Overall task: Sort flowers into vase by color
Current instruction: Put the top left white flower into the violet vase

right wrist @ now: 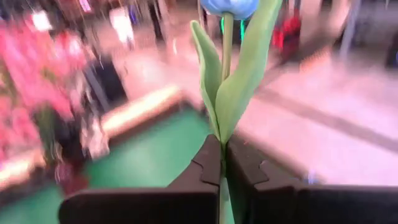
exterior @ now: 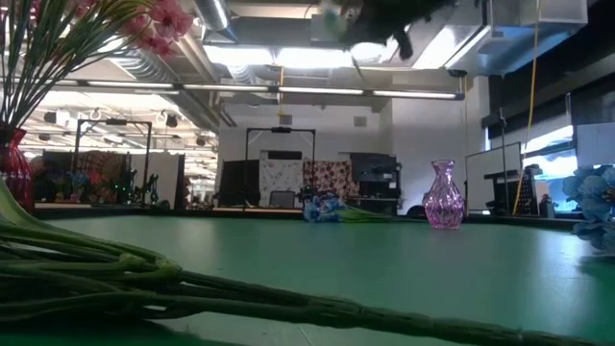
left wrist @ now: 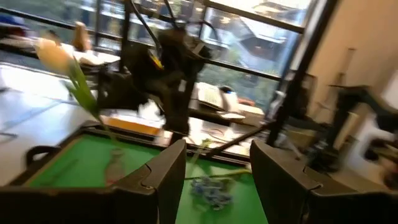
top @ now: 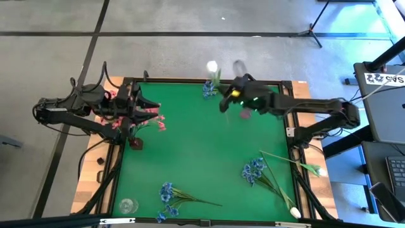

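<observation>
Right gripper (right wrist: pixel 222 163), raised over the table's far edge, clamped on stem of white tulip (right wrist: pixel 229 74): keep upright, lower stem-first into pink vase (exterior: pixel 442 195) close below; left gripper (left wrist: pixel 214 168), fingers apart, empty, beside red vase (top: pixel 135 143).

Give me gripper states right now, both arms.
Left gripper: open, empty, by the red vase of pink flowers.
Right gripper: shut on a white tulip stem, raised over the table's far edge.
</observation>
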You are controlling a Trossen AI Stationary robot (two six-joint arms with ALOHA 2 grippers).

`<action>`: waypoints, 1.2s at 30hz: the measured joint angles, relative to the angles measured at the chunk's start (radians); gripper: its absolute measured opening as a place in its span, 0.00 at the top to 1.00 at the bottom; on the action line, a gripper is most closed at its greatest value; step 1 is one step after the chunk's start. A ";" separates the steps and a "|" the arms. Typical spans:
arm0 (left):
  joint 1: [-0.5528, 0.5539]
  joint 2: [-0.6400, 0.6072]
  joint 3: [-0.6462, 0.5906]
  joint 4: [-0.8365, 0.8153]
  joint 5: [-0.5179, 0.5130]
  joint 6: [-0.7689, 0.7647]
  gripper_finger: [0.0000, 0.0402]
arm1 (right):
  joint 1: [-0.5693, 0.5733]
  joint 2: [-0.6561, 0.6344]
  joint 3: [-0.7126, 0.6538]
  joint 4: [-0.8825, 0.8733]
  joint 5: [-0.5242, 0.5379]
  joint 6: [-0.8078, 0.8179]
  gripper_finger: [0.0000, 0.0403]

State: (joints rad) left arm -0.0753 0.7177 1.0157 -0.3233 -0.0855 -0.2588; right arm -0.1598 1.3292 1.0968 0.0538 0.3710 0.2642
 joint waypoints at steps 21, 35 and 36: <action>-0.156 0.028 0.000 0.041 0.185 0.086 0.57 | -0.148 -0.441 -0.343 0.229 0.121 -0.378 0.99; -0.156 0.019 0.000 0.030 0.111 0.086 0.57 | -0.181 -0.502 -0.521 0.297 0.055 -0.375 0.99; -0.156 0.019 0.000 0.026 0.101 0.086 0.57 | -0.181 -0.502 -0.526 0.300 0.055 -0.376 0.99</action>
State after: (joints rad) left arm -0.2314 0.7372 1.0161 -0.2971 0.0160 -0.1726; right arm -0.3412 0.8272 0.5712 0.3539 0.4262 -0.1121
